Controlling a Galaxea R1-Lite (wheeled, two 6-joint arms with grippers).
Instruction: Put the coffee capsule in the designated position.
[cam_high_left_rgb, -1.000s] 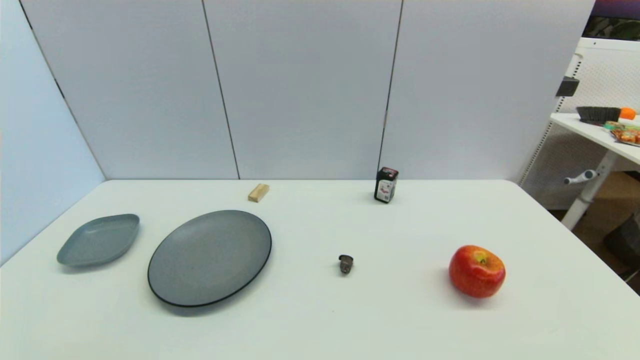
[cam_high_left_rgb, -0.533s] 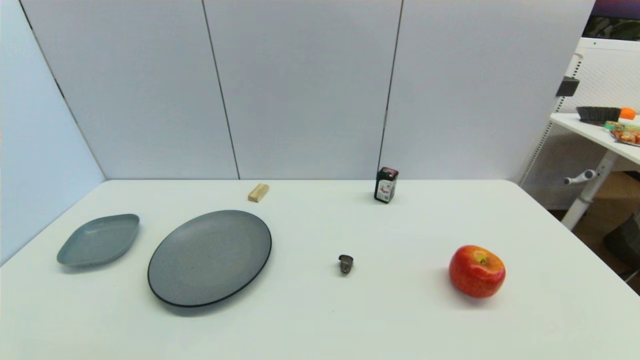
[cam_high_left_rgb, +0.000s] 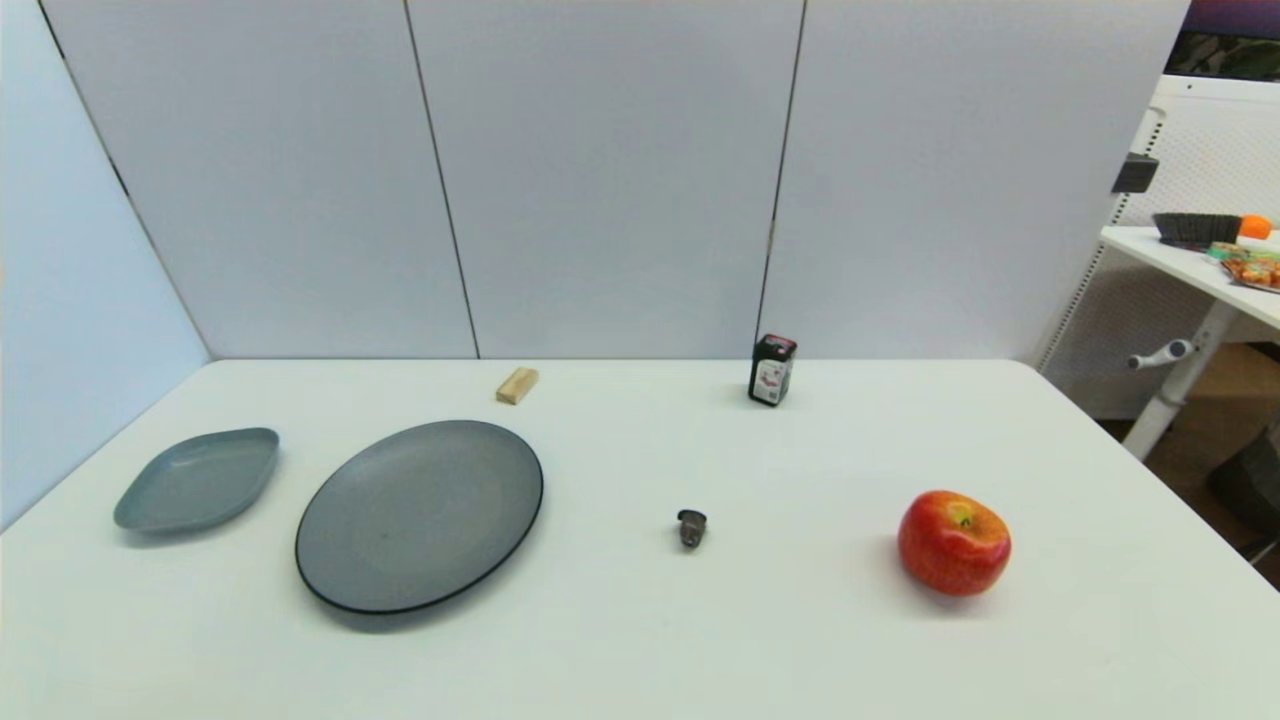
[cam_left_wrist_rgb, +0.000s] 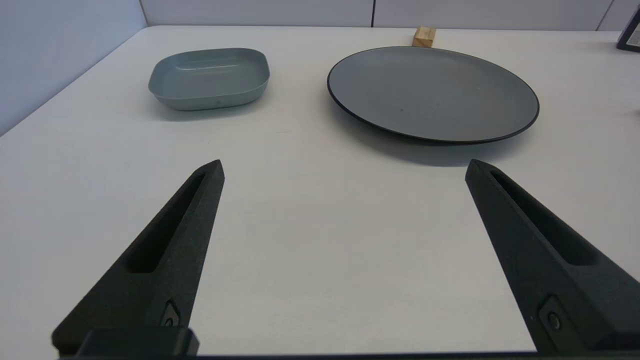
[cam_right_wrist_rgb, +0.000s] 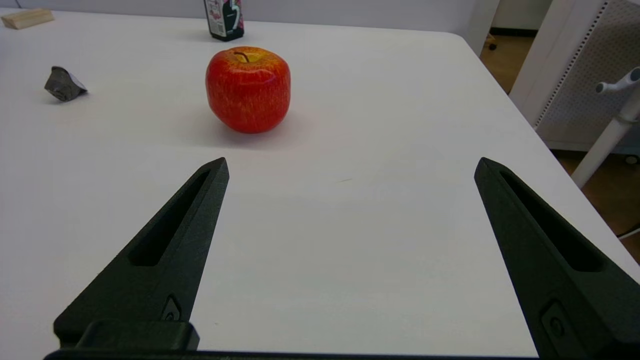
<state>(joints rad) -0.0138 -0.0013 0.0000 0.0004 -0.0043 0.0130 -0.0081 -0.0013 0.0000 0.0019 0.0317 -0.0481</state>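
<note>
Right now the coffee capsule (cam_high_left_rgb: 691, 527) lies alone on the white table (cam_high_left_rgb: 640, 650), roughly midway between the left and right edges and a little toward the near edge. It touches nothing; it looks tipped over rather than standing, though I cannot tell how exactly. Between it and the table's right edge sits a red apple (cam_high_left_rgb: 953, 542), well apart from it. Toward the left edge rests a large round grey plate (cam_high_left_rgb: 419, 514) with a dark rim, and beyond that, near the left edge, a small grey-blue dish (cam_high_left_rgb: 198, 479). Along the far edge stand a small wooden block (cam_high_left_rgb: 517, 385) and a black bottle (cam_high_left_rgb: 772, 369) with a white label, the bottle upright.

My left end effector (cam_left_wrist_rgb: 344, 170) hangs low over the table near its near edge, fingers (cam_left_wrist_rgb: 180, 235) spread wide with nothing between them; the plate and the dish lie ahead of it. My right end effector (cam_right_wrist_rgb: 350, 167) hangs likewise near the near edge on the right side, fingers (cam_right_wrist_rgb: 175, 240) wide apart and holding nothing, with the apple ahead of it and the capsule farther off beside it. Neither arm shows in the head view.
</note>
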